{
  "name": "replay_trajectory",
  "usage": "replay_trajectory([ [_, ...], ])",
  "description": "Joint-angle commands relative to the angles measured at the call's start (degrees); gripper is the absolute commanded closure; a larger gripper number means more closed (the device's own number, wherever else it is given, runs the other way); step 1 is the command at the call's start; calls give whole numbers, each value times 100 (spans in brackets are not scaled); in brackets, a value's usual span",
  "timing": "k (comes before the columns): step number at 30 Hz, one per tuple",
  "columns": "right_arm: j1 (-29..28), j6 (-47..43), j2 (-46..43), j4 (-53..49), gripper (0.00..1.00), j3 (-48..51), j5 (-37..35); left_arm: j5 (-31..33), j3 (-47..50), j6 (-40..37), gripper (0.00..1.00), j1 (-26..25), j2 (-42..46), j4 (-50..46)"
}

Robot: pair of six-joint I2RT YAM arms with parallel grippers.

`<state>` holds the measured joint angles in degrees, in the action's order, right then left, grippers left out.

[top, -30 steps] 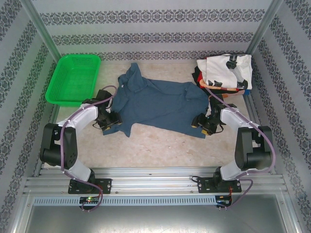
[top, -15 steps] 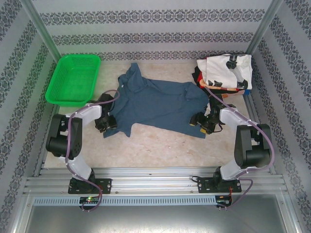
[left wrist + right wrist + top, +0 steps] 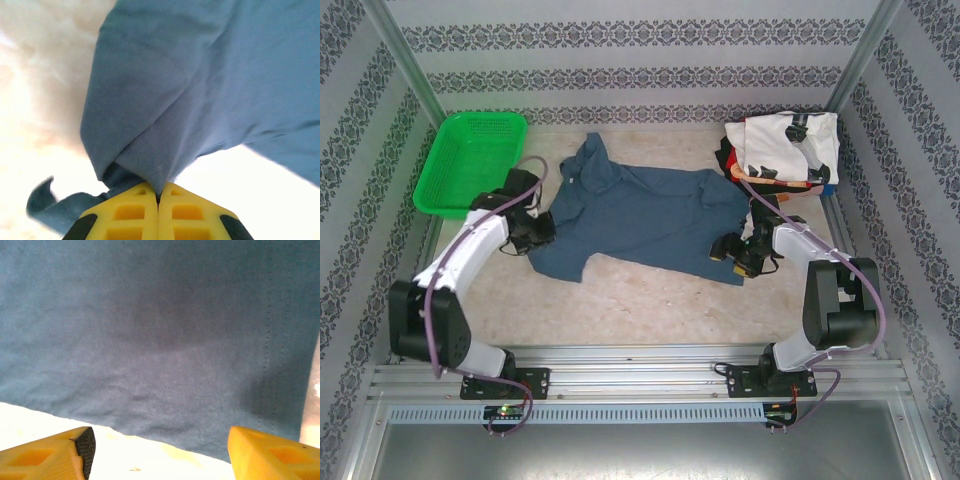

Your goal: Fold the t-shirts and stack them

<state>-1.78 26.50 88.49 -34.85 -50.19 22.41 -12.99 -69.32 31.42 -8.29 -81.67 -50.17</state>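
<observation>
Slate-blue t-shirt (image 3: 640, 215): L gripper (image 3: 158, 195), nr green basket (image 3: 470, 165), now clamps its edge (was open); R gripper (image 3: 160, 452) gapes empty. You hold one side only.

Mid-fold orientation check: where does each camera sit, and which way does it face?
Top external: above and behind the bases, looking down on the table, slate-blue t-shirt, green basket and shirt pile; both arms show.
Left wrist: on the left arm, facing the t-shirt; left gripper shut on it.
Right wrist: on the right arm, over the t-shirt's hem; right gripper open.
Shared: all three see the slate-blue t-shirt.
</observation>
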Motion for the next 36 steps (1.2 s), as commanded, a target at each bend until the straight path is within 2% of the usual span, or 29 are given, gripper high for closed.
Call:
replay_trajectory([
  [1,-98,-211,-219,-433,29,112,-401,-344,-678,255,100,-67,279,-872],
  [4,-112,-238,-225,-506,30,220,-475,-538,-1248,237,100,-58,-46,-788],
  [7,-150,-246,-139,-588,31,171,-570,-875,-1336,312,100,-16,-531,-211],
  [9,-194,-249,-174,-623,31,150,-507,-771,-1427,258,100,13,-914,89],
  [14,-368,-288,-358,-1010,34,208,-575,-1263,-1616,533,100,65,-1854,881],
  [19,-366,-132,-485,-1008,36,371,-888,-1292,-1751,574,100,65,-1903,942],
  [26,-481,-30,296,-891,45,1,-1297,-1373,-1640,579,100,108,-1814,988],
  [29,-489,-7,705,-822,57,-207,-1484,-1443,-1796,578,100,156,-1954,1018],
  [32,-480,-48,912,-804,80,-453,-1605,-1464,-2098,500,100,204,-2183,927],
  [34,-472,-94,914,-850,90,-603,-1587,-1486,-2284,441,100,231,-2305,860],
  [36,-468,-140,843,-942,98,-703,-1499,-1473,-2412,397,99,241,-2370,829],
])
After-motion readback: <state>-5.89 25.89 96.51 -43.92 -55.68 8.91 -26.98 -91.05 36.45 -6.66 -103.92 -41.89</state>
